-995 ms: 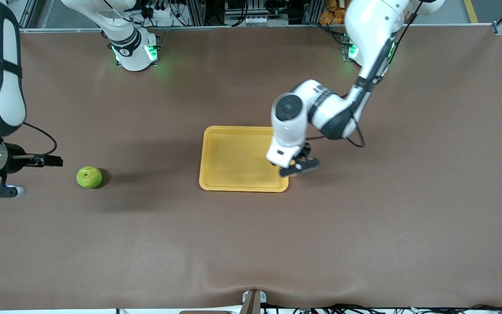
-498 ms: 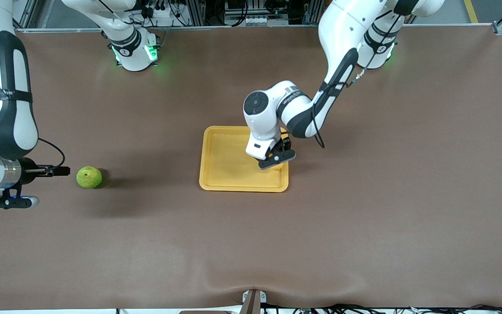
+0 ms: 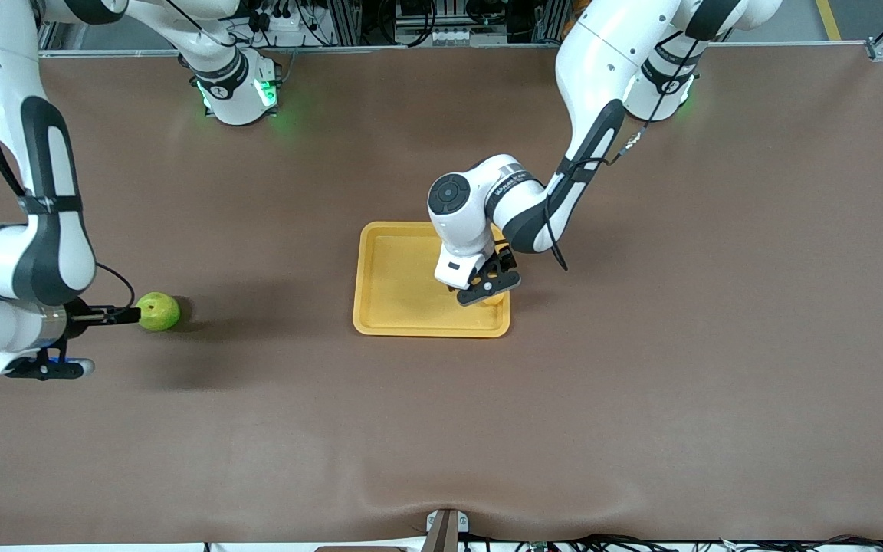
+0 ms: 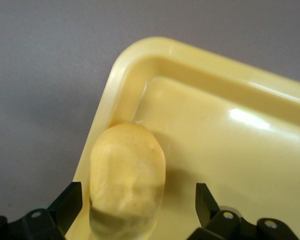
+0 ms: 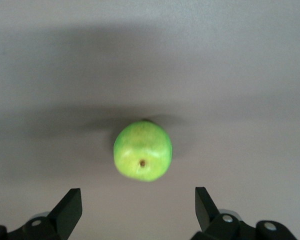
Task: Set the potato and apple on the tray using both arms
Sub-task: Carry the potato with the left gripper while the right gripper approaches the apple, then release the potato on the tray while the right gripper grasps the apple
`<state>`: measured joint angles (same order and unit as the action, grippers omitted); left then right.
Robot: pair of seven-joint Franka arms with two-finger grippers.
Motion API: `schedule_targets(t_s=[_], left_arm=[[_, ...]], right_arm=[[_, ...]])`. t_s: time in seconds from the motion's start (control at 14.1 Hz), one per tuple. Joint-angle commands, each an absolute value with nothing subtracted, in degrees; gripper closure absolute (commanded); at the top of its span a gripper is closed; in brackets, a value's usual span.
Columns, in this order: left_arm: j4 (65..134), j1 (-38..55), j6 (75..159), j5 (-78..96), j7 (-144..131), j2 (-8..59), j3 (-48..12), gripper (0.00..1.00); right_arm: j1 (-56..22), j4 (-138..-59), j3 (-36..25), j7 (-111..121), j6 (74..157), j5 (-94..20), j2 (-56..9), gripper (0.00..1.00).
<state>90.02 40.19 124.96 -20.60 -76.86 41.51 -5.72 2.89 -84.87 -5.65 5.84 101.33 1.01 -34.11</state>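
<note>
While potato (image 4: 127, 175) sits in tray (image 3: 395, 322) corner, left end effector (image 4: 135, 210) released; right end effector (image 5: 135, 210) spread above apple (image 5: 142, 150).

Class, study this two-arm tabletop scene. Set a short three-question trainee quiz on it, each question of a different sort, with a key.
1. True or false: the potato lies in a corner of the tray.
2. The right gripper is: A open, B shut on the apple.
3. Fill in: the left gripper is over the ____.

Key: 1 true; 2 A; 3 tray.
</note>
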Motion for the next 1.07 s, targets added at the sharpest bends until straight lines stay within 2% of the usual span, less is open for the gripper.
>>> schedule_targets(t_s=[0.0,0.21,0.64,1.0], left_arm=[[90.09,39.47,116.41,-21.27,-78.14,34.04,-5.71,0.0],[89.91,33.52,112.68,-21.27,-75.6,27.35,-5.71,0.0],[88.95,21.38,112.68,-20.14,-62.77,24.7,-6.06,0.0],[89.47,13.29,112.24,-15.12,-50.04,19.52,-6.06,0.0]], right_arm=[[4.3,-85.87,-4.92,6.5,103.71,1.32,-35.67,0.0],[4.48,-87.35,-4.92,6.5,105.46,1.23,-36.83,0.0],[4.66,-91.22,-4.92,6.59,109.41,-2.02,-36.83,0.0],[4.75,-94.3,-4.92,6.5,111.8,-2.63,-36.74,0.0]])
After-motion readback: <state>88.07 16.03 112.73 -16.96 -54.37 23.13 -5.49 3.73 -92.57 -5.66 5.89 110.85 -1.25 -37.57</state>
